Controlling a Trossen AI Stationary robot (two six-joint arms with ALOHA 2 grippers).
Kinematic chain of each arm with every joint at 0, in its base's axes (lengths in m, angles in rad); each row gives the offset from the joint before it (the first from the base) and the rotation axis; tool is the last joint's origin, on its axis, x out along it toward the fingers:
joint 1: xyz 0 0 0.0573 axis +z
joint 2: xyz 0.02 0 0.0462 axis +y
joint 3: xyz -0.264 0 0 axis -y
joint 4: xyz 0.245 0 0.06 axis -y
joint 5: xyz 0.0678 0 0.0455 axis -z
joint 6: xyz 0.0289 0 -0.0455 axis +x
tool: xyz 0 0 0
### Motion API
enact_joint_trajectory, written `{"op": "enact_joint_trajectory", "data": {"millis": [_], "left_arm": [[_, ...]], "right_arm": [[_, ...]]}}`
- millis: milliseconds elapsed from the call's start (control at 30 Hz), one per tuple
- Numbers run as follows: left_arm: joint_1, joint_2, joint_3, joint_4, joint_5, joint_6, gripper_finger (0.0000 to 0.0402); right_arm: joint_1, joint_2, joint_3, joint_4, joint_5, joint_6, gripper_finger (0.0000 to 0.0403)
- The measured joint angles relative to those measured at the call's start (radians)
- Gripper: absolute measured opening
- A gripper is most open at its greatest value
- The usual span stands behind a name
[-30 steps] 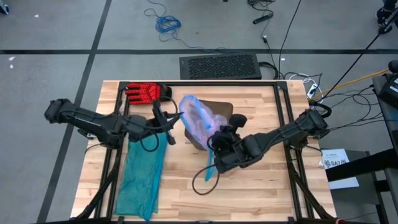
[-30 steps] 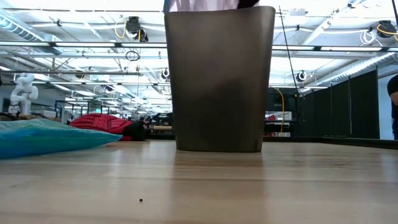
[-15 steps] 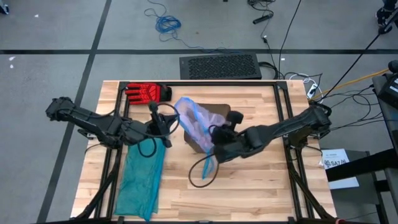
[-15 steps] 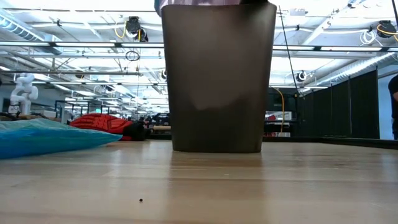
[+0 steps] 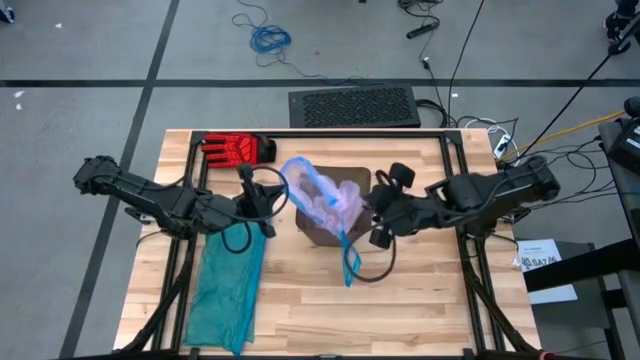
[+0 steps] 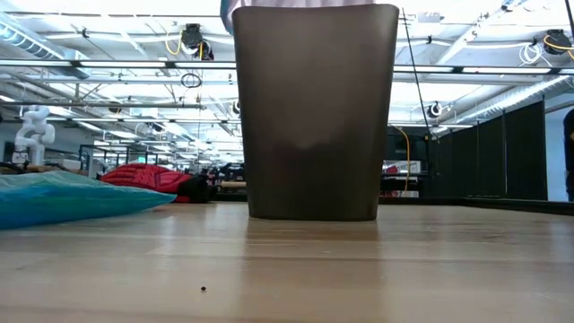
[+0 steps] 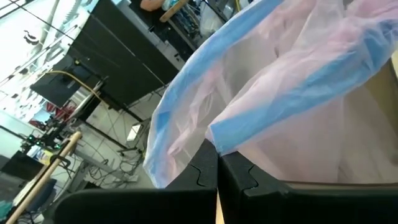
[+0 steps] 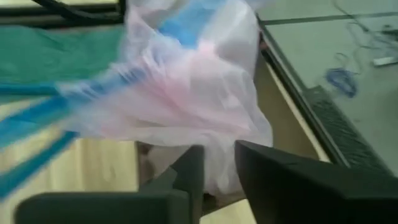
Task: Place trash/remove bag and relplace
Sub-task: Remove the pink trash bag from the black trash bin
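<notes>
A dark brown bin (image 5: 326, 234) (image 6: 314, 117) stands mid-table. The pale pink bag (image 5: 325, 195) with its blue drawstring hem is bunched above the bin's mouth. One blue drawstring loop (image 5: 350, 262) hangs over the bin's near side onto the table. My left gripper (image 5: 275, 205) (image 7: 217, 168) is shut on the bag at the bin's left side. My right gripper (image 5: 376, 212) (image 8: 217, 165) stands open at the bin's right side, with bag plastic (image 8: 186, 93) just ahead of its fingertips. The trash is out of view. My left gripper pinches the bag's blue-hemmed rim (image 7: 227, 134) between its shut fingers, coming nearly level from the table's left. The rim is held above the bin's edge and the rest of the bag billows away from the fingers. My right gripper: I cannot tell whether its fingertips touch the bag.
A teal-green plastic bag (image 5: 225, 290) (image 6: 54, 197) lies flat on the table's near left. A red glove (image 5: 235, 148) (image 6: 143, 175) lies at the far left. Bare wood (image 5: 420, 300) spreads across the near right.
My right gripper has risen at the bin's right side, turning as it went. The blue drawstring loop has shifted right along the bin's near side. The bag stays bunched above the bin.
</notes>
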Motion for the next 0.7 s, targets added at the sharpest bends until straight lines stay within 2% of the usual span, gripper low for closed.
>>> {"op": "enact_joint_trajectory", "data": {"millis": [100, 167, 267, 367, 433, 500, 533, 600, 700], "left_arm": [[0.001, 0.0, 0.0, -0.005, -0.015, 0.0, 0.0], [0.001, 0.0, 0.0, -0.006, -0.019, 0.001, 0.0], [0.001, 0.0, 0.0, -0.011, -0.019, 0.001, 0.0], [-0.001, 0.0, 0.0, -0.012, -0.019, 0.002, 0.0], [-0.003, 0.0, 0.0, -0.012, -0.019, 0.002, 0.0], [-0.004, 0.0, 0.0, -0.012, -0.019, 0.005, 0.0], [-0.005, 0.0, 0.0, -0.012, -0.018, 0.004, 0.0], [-0.006, 0.0, 0.0, -0.012, -0.006, 0.001, 0.0], [-0.006, 0.0, 0.0, -0.011, 0.085, -0.032, 0.0]], "right_arm": [[0.002, -0.009, 0.0, 0.016, -0.027, -0.035, 0.012], [0.002, -0.011, 0.0, 0.022, -0.023, -0.114, 0.0142], [-0.028, -0.015, 0.0, 0.034, 0.044, -0.249, 0.0166], [-0.109, -0.015, 0.0, 0.034, 0.114, -0.372, 0.0177], [-0.194, -0.018, 0.0, 0.035, 0.07, -0.453, 0.0178], [-0.304, -0.019, 0.0, 0.042, -0.064, -0.528, 0.0175], [-0.362, -0.019, 0.0, 0.046, -0.165, -0.563, 0.0173], [-0.48, -0.01, 0.0, 0.078, -0.399, -0.627, 0.0166], [-0.621, 0.014, 0.0, 0.178, -0.748, -0.701, 0.0157]]}}
